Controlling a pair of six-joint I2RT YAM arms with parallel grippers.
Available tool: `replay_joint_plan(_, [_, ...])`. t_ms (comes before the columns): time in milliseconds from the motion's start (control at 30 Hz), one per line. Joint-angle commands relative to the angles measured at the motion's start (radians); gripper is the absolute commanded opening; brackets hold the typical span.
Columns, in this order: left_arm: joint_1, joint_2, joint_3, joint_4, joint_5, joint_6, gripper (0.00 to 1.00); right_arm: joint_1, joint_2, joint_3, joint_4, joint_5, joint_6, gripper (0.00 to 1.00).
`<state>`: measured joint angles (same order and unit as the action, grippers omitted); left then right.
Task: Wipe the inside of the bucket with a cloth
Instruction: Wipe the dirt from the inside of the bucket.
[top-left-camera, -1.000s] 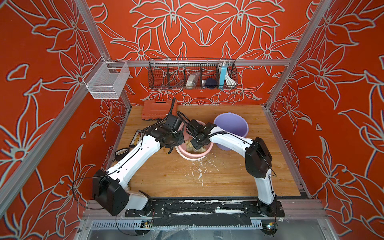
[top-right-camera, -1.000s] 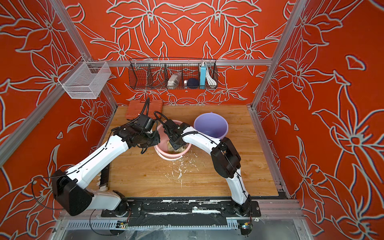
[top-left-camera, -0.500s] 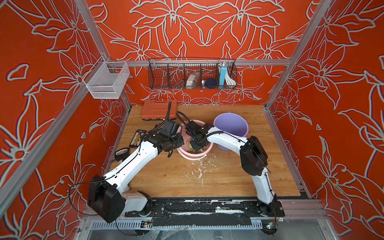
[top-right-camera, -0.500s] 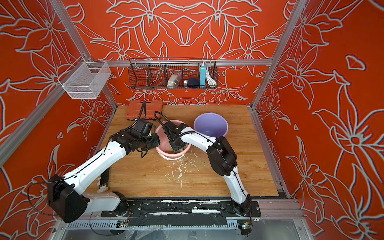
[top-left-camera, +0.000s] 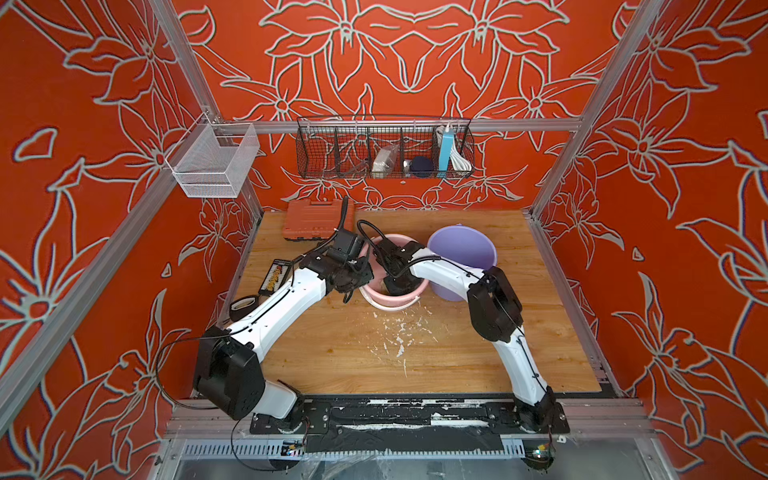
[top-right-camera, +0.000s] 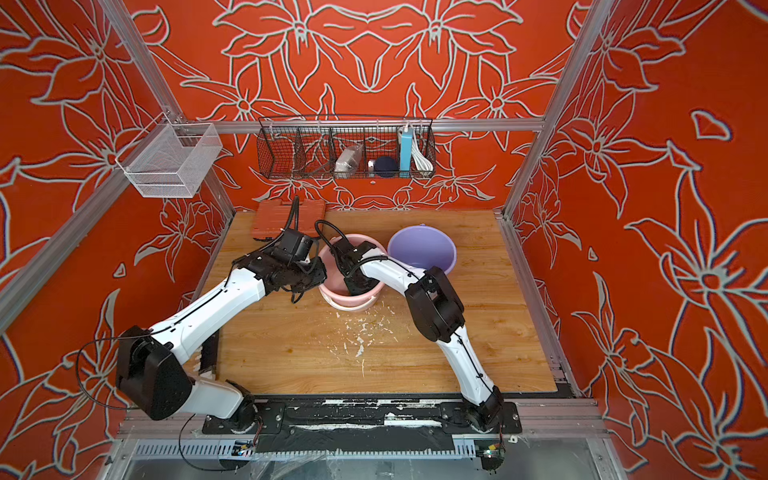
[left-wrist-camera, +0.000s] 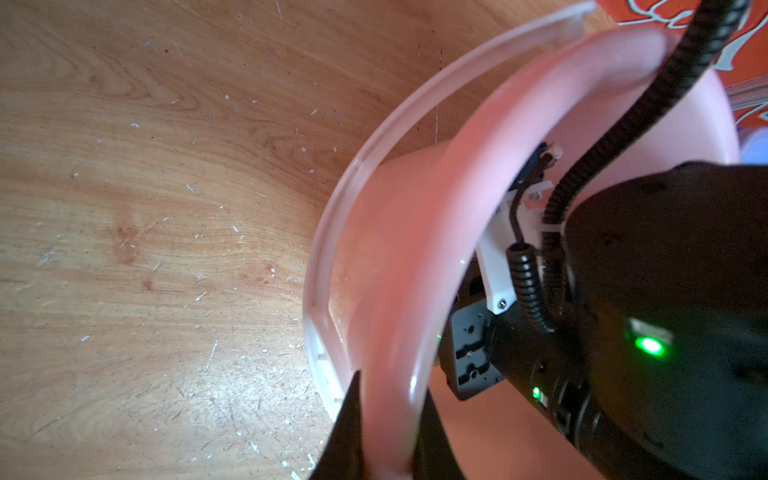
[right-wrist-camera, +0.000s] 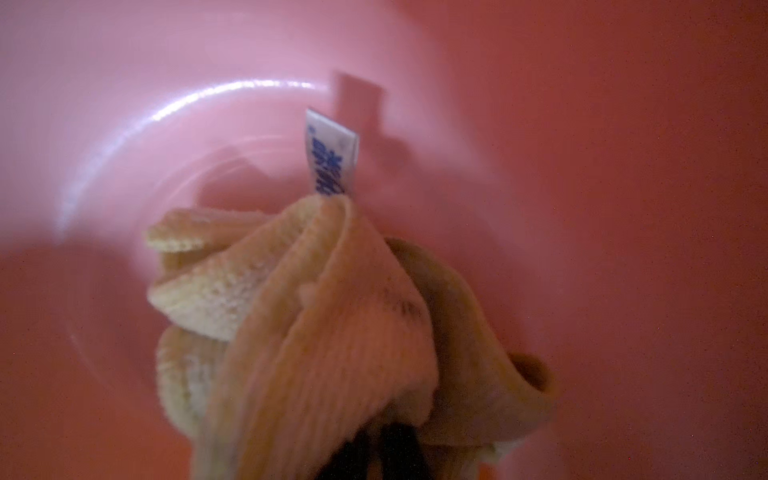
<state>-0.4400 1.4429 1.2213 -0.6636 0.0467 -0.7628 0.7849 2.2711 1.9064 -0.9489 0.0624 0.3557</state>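
The right arm (top-left-camera: 494, 303) has swung its elbow inward. Left gripper (left-wrist-camera: 386, 432) clamps the pink bucket (top-left-camera: 395, 298) rim around eight o'clock. Right gripper (right-wrist-camera: 374, 453), closed on the bunched cloth (right-wrist-camera: 316, 332), sits deep inside near six o'clock. Wiping looks underway, not finished.

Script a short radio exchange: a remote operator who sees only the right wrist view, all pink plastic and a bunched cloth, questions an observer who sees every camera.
Operator: My right gripper has the cloth inside something pink. Is anything steadying it?
Observer: Yes. The left gripper is clamped on the rim of the pink bucket, a finger on each side.
Operator: Is there anything close by that my arm could knock?
Observer: A purple bucket stands right beside the pink one, on the right arm's side.
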Motion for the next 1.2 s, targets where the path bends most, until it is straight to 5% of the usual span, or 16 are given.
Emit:
replay_joint_plan(0, [-0.046,0.017,-0.029,-0.171,0.118,0.141,0.0,-0.048,0.119,-0.003,0.033,-0.136,0.046,0.0])
replay_joint_plan(333, [-0.048,0.05,-0.018,-0.185,0.097,0.166,0.0,0.043,0.073,0.009,0.056,-0.466,-0.042,0.0])
replay_joint_plan(600, [-0.047,0.008,0.003,-0.224,-0.022,0.19,0.0,0.012,-0.172,-0.169,0.311,-0.738,-0.032,0.0])
replay_joint_plan(667, [-0.047,-0.006,0.004,-0.233,-0.048,0.19,0.0,-0.008,-0.222,-0.195,0.298,-0.652,-0.041,0.0])
replay_joint_plan(867, [-0.046,-0.032,0.0,-0.234,-0.082,0.181,0.0,-0.009,-0.183,-0.07,-0.06,-0.052,-0.121,0.0])
replay_joint_plan(1033, [-0.046,-0.037,0.007,-0.231,-0.087,0.179,0.0,-0.009,-0.135,-0.031,-0.184,0.236,-0.121,0.0])
replay_joint_plan(1167, [-0.046,-0.037,0.004,-0.225,-0.053,0.176,0.0,-0.021,-0.083,0.012,-0.187,0.352,-0.112,0.0])
